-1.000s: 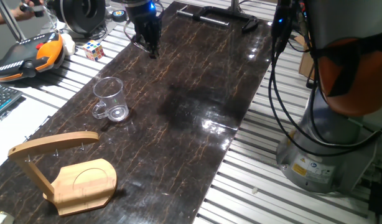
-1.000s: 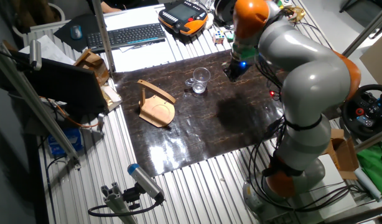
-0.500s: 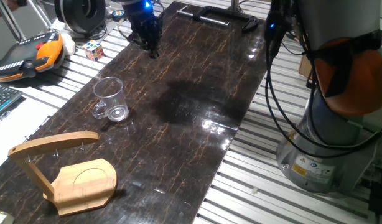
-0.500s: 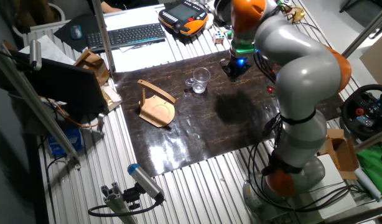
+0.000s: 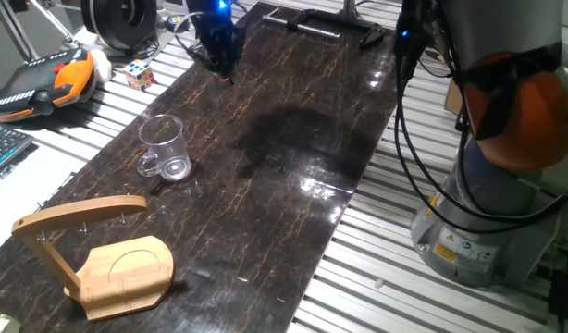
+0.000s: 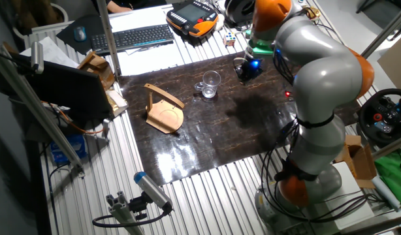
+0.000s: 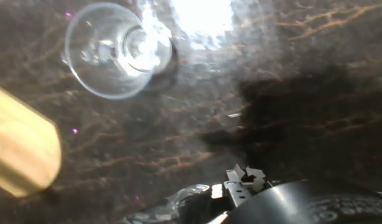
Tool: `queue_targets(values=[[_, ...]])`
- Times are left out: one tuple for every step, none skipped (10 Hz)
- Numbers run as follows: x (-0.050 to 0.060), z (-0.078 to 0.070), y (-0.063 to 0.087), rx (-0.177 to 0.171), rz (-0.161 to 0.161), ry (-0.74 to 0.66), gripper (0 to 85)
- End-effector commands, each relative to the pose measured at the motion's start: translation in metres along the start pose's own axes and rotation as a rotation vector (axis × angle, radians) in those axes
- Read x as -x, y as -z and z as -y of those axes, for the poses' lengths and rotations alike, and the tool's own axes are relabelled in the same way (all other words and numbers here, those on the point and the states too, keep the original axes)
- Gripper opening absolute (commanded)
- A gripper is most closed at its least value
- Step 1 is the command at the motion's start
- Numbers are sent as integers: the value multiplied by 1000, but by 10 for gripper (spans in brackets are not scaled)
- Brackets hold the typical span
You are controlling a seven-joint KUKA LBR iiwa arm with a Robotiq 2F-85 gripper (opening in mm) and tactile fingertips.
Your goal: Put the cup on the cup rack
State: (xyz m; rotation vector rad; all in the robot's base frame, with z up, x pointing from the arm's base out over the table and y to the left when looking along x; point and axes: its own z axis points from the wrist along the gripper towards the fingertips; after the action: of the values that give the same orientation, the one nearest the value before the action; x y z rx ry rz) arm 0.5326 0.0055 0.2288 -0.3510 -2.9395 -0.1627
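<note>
Glass cup [image 5: 164, 148]: upright on the dark marble table [image 5: 293, 194], untouched, handle toward the rack.
Wooden cup rack [image 5: 90, 250]: at about 7 o'clock from the cup, well apart, hooks bare.
Gripper [image 5: 219, 51]: up at 1 o'clock from the cup; you've drifted it slightly farther back over the last second, not closer.
Fingers: dark and blurred against the tabletop, but they're pressed together; nothing is between them.
Hand view: cup sits at 10 o'clock, rack edge at 8 o'clock.
Meaning: you're still approaching; no grasp begun, hanging remains ahead.
</note>
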Motion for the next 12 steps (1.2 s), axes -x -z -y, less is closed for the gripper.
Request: queue_targets(values=[[6, -1, -4, 0, 9, -3, 137], [11, -2, -10, -6, 15, -9, 197], [13, -3, -16, -20, 30, 3, 203], [15, -4, -20, -11, 40, 19, 133], [15, -4, -20, 6, 49, 32, 10], [15, -4, -20, 5, 53, 49, 10], [15, -4, -20, 30, 41, 60, 10], [15, -4, -20, 27, 41, 80, 10], [15, -4, -20, 21, 45, 102, 10], [15, -4, -20, 9, 45, 127, 10], [15, -4, -20, -1, 33, 159, 10], [15, -4, -20, -13, 25, 205, 10]])
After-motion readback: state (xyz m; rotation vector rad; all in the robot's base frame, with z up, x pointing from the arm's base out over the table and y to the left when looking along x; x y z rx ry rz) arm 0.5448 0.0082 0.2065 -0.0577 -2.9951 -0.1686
